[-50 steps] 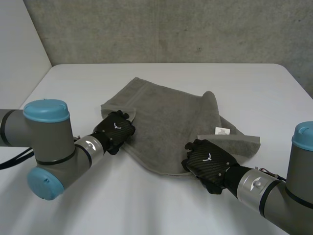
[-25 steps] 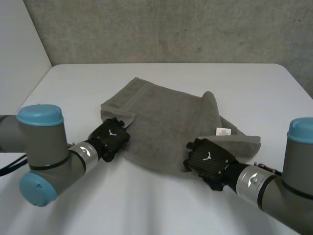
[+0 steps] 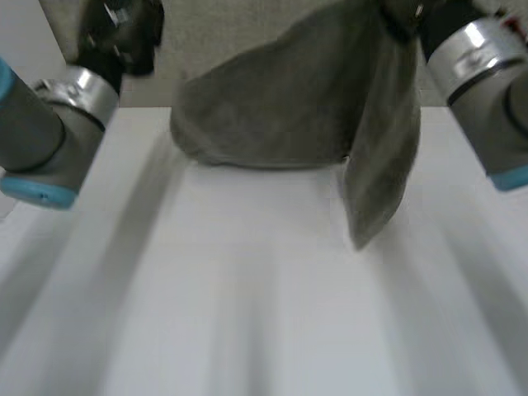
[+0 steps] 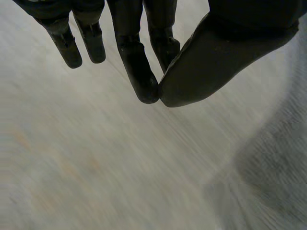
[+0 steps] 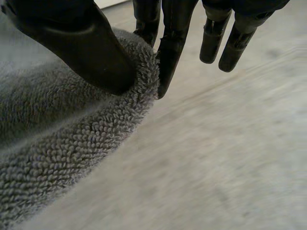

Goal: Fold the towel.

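Observation:
The grey towel (image 3: pixel 280 107) is lifted off the white table (image 3: pixel 247 297) on its right side, and one flap (image 3: pixel 375 190) dangles down toward the table. My right hand (image 5: pixel 86 52) is shut on the towel's edge (image 5: pixel 96 115), with the terry cloth pinched between thumb and fingers. My left hand (image 3: pixel 124 29) is raised high beside the towel's left side. In the left wrist view its thumb (image 4: pixel 216 62) presses against a fingertip (image 4: pixel 144 86) with no cloth between them, and the towel (image 4: pixel 273 177) lies below and off to one side.
A grey wall (image 3: pixel 231 33) stands behind the table. My left forearm (image 3: pixel 49 124) and right forearm (image 3: pixel 487 82) are raised on either side of the towel.
Both arms have swung up from the table. The right hand carried the towel's near edge up with it. The left hand rose closed and without the cloth.

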Robot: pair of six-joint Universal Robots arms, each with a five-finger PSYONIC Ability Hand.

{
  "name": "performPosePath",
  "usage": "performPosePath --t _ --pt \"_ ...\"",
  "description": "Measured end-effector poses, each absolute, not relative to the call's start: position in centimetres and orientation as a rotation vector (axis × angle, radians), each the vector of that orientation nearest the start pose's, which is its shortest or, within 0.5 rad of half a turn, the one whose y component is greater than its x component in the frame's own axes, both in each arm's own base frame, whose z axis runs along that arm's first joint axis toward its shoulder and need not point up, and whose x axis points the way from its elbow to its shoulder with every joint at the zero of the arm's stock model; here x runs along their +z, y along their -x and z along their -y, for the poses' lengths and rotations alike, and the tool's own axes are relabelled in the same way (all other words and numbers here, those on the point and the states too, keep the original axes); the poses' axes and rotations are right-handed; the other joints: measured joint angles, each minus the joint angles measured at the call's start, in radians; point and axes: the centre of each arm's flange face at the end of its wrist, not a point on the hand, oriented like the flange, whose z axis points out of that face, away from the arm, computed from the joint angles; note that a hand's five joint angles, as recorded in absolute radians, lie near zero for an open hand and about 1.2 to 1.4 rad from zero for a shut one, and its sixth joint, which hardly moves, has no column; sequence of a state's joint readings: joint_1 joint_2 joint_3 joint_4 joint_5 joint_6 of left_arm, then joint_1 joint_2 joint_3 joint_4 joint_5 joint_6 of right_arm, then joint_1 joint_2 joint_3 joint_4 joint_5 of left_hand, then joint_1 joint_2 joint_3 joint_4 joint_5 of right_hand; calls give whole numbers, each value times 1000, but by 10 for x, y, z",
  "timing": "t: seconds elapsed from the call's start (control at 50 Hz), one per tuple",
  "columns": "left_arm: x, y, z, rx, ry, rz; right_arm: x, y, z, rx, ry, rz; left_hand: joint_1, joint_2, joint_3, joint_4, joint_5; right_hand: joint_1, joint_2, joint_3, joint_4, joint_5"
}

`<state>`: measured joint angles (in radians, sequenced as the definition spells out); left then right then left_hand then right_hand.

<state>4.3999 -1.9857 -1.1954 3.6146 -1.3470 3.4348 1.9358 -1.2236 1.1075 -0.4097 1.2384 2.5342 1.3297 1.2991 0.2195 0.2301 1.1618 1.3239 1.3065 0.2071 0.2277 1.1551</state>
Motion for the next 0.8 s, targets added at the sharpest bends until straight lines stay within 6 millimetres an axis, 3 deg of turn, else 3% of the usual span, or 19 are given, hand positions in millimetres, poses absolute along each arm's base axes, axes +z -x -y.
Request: performPosePath --t 0.06,0.14,0.18,0.32,0.34,0.42,0.6,0.8 --pt "352 271 347 -2855 -751 -1524 379 -297 318 -2654 1105 -1170 0 0 0 0 0 0 0 0 0 1" --pt "351 266 330 -2876 -766 -1558 358 -296 303 -2479 1154 -1240 0 0 0 0 0 0 0 0 0 2" --pt "338 264 323 -2845 -807 -1620 341 -295 295 -2383 1195 -1291 0 0 0 0 0 0 0 0 0 2" --pt "255 252 299 -2578 -1030 -1908 259 -278 265 -2077 1333 -1548 0 0 0 0 0 0 0 0 0 2" --pt "236 249 293 -2514 -1090 -1960 244 -274 258 -2025 1354 -1597 -133 -138 0 0 -142 0 0 0 0 2" --pt "200 247 282 -2394 -1210 -2063 217 -267 241 -1919 1395 -1689 -656 -638 0 0 -658 0 0 0 0 2" --pt "154 257 287 -2259 -1274 -2216 199 -261 223 -1795 1409 -1781 -819 -806 0 0 -879 0 0 0 0 2" --pt "142 282 297 -2272 -1270 -2223 204 -261 215 -1730 1408 -1797 -846 -847 0 0 -930 0 0 0 0 1"
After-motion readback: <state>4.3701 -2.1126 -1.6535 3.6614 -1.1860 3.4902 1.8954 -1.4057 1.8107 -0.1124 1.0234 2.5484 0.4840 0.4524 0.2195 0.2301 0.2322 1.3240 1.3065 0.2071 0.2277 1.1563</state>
